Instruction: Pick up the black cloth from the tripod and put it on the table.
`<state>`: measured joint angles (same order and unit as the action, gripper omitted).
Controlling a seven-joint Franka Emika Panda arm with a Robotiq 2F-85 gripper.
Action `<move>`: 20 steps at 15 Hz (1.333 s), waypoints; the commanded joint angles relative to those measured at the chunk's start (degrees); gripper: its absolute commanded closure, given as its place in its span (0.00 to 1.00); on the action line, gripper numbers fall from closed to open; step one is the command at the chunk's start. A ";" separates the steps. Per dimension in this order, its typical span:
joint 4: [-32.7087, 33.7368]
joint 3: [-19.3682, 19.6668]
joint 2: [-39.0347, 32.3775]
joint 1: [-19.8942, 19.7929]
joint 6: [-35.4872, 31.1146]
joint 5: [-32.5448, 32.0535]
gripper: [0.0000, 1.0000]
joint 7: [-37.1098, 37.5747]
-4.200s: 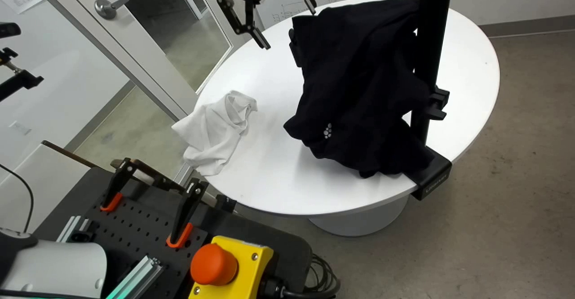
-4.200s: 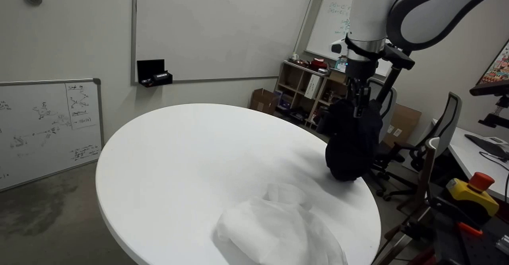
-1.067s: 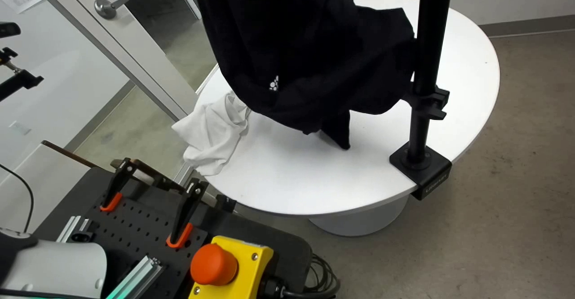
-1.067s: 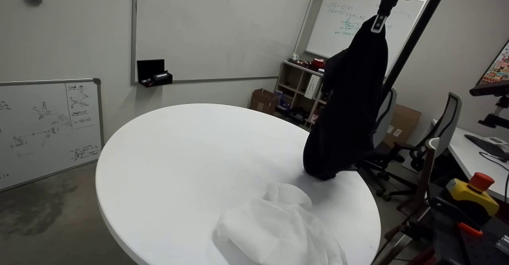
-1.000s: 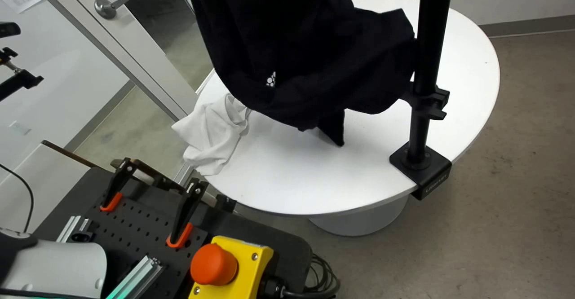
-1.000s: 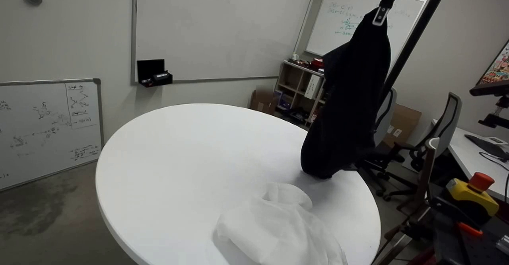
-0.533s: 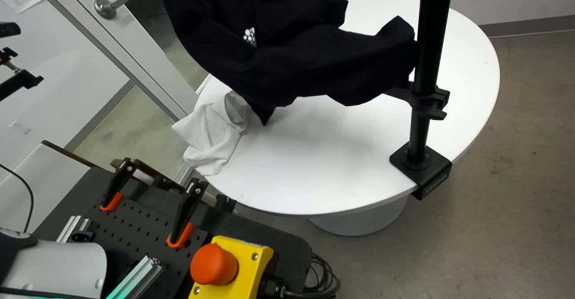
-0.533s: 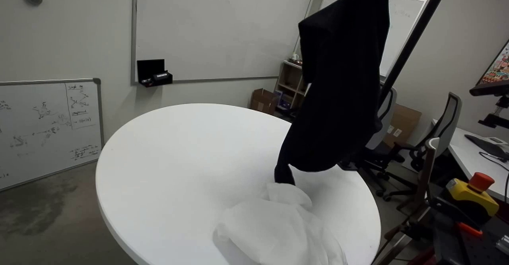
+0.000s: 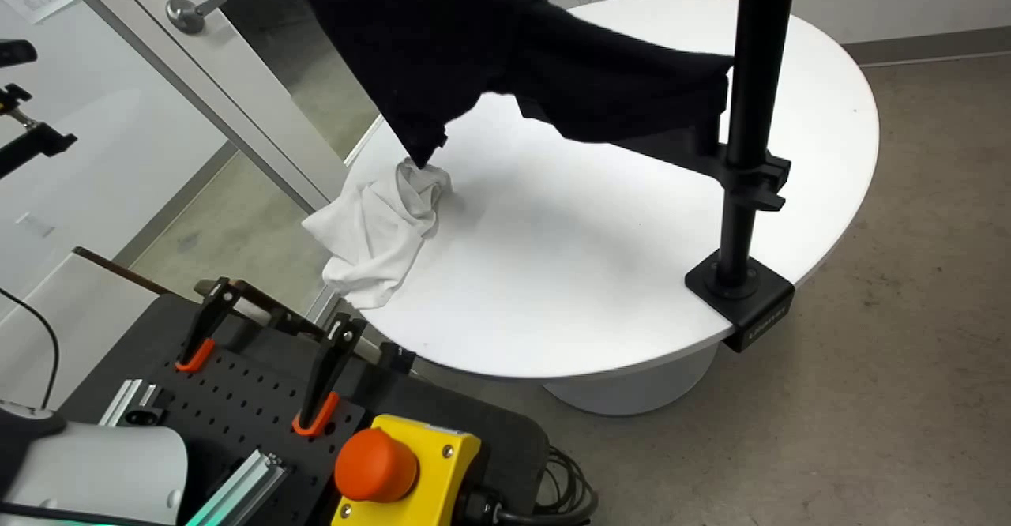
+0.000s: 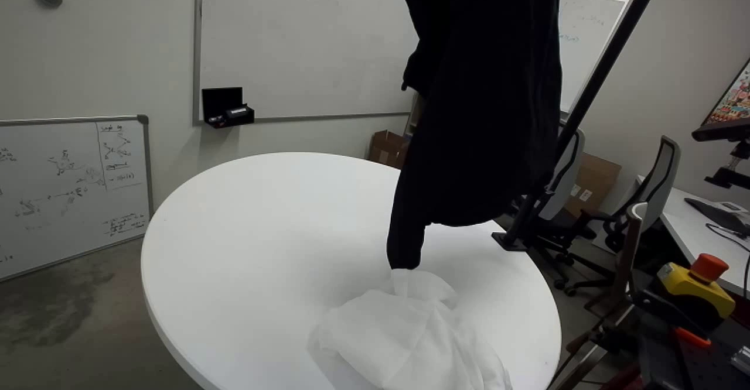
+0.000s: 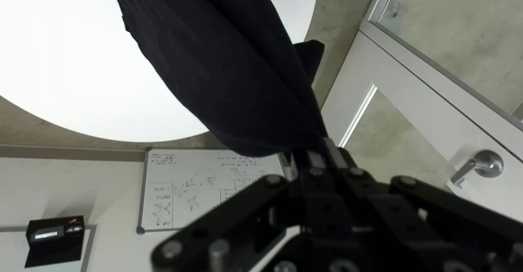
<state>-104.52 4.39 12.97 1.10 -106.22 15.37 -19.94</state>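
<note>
Pinching the black cloth (image 11: 229,68) in the gripper (image 11: 324,147), high over the cornerless tabletop (image 9: 553,297). Stretching to the pole (image 9: 758,76) clamped on the edge, perhaps snagged on its side bar (image 9: 679,153); could slip from the grip or wrench the pole if pulled hard. Dangling just above or touching the white cloth (image 9: 375,234), could drag that off the edge by the door (image 9: 229,68). Best laid toward the edge facing the whiteboard (image 10: 70,191), with open room.

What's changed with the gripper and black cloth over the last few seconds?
The gripper, open before, has shut on the black cloth and pulled it up and toward the door in an exterior view, most of it now away from the stand; one end still seems draped there. The white cloth, stand and table are as they were.
</note>
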 commanded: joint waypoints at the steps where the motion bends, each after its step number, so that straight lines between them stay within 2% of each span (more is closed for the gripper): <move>1: 6.22 -0.69 -1.55 1.00 2.55 2.78 0.99 1.91; 12: 17.58 -2.80 -3.03 2.35 5.92 4.62 0.99 7.15; 20: 25.64 -2.50 -3.64 0.82 5.75 2.95 0.99 12.25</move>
<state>-85.50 2.04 10.87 2.05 -101.00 17.41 -10.95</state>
